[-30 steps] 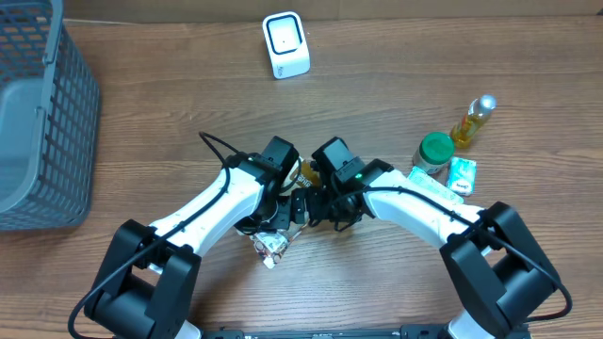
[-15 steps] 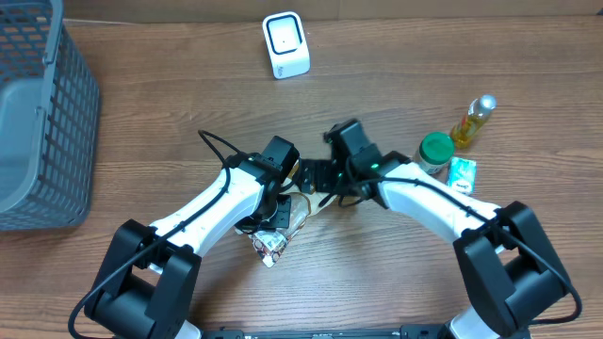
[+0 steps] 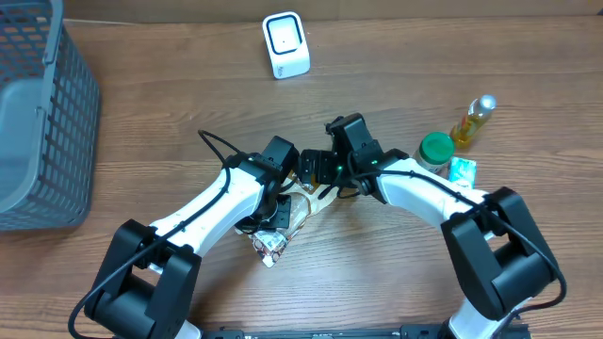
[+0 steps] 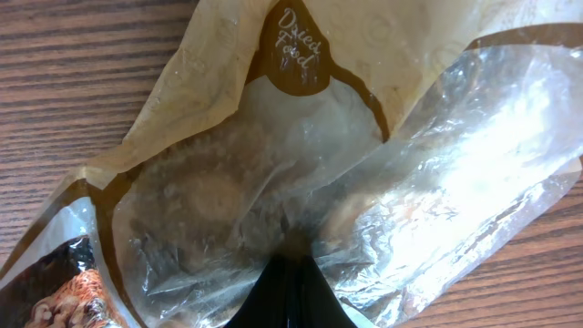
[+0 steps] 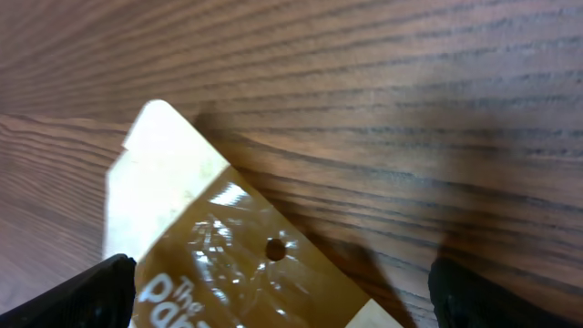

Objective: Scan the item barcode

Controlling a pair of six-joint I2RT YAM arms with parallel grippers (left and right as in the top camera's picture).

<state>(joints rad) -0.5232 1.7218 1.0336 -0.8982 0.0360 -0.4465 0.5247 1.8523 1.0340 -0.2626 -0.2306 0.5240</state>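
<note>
Pinching the dried-food pouch (image 4: 301, 164): the left end effector (image 4: 287, 273) has its black fingers pressed together on the clear film, at the bottom edge of the left wrist view. The pouch is tan paper with a brown band, "Dried Food" printed near the top, and a crumpled clear window below.

Overhead, the pouch (image 3: 303, 209) sits mid-surface between the two arms, mostly under the left wrist, with its printed end sticking out toward the robot base. Can't tell if it's resting on the wood or slightly lifted.

The right end effector (image 5: 282, 273) is spread wide and grips nothing. Its fingers show only at the lower corners of the right wrist view, with the pouch's top corner and hang hole between them.

The white scanner (image 3: 285, 44) stands at the far edge of the surface, well apart from the pouch. A grey basket (image 3: 38, 113) is at far left. A green-lidded jar (image 3: 436, 151), a bottle of yellow liquid (image 3: 474, 120) and a small green-and-white packet (image 3: 462, 174) are clustered at right, near the right arm.
</note>
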